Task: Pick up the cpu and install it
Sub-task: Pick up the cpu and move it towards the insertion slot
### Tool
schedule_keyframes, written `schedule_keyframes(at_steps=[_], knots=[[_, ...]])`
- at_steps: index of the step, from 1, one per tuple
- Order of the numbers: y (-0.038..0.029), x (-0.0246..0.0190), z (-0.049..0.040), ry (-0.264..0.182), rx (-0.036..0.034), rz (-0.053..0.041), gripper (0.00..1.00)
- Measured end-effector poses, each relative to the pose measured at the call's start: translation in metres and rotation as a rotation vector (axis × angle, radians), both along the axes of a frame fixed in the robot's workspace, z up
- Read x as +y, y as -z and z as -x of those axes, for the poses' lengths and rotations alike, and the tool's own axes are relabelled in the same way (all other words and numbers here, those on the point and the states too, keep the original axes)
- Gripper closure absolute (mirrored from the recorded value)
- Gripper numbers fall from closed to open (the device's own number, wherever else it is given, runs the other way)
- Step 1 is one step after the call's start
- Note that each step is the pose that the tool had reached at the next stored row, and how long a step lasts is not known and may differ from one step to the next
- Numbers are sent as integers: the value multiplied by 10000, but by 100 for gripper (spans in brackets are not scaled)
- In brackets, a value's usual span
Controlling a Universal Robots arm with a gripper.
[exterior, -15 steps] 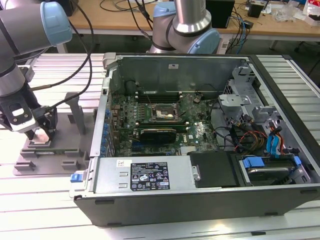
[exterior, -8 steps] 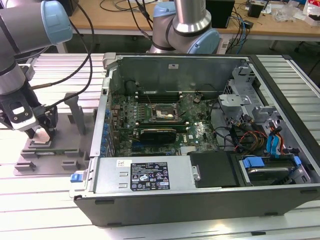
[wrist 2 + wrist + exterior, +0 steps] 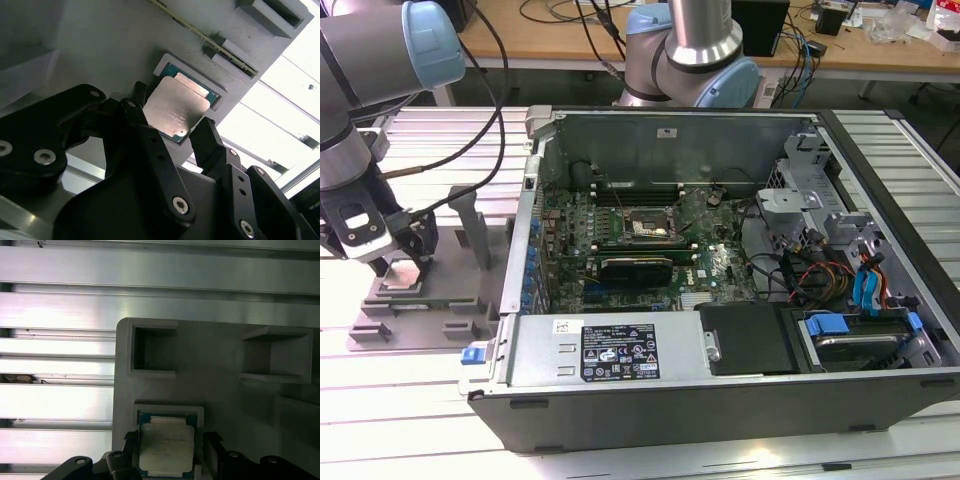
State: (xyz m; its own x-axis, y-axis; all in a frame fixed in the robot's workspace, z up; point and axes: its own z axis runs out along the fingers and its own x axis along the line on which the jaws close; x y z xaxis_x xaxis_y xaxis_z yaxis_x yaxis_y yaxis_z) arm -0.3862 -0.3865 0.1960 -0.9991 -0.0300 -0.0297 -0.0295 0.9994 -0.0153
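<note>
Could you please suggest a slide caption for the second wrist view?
Open gripper straddling the cpu, which sits in its recess in the grey tray.

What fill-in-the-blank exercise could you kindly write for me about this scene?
1. The cpu lies in a recess of the grey ___.
2. The gripper has its jaws ___, one on each side of the cpu.
3. The gripper is at the exterior view's ___ of the case.
Missing words: tray; open; left.
</note>
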Motion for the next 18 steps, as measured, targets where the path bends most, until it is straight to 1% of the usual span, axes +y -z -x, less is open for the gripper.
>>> schedule_keyframes(at_steps=[3,5,9,10,11,12,13,14,15,16,18], knots=[[3,16,19,1,-2,3,37],[18,17,38,-1,-2,3,37],[46,16,48,-1,0,4,37],[48,5,51,1,-1,3,37],[47,-21,53,0,-1,-1,37],[48,-27,53,0,0,-8,37],[50,-28,54,1,-2,-22,37],[50,-30,54,0,0,-107,37],[50,-31,54,0,0,-160,37],[53,-30,54,1,-1,-185,37],[58,-36,54,-1,0,-186,37]])
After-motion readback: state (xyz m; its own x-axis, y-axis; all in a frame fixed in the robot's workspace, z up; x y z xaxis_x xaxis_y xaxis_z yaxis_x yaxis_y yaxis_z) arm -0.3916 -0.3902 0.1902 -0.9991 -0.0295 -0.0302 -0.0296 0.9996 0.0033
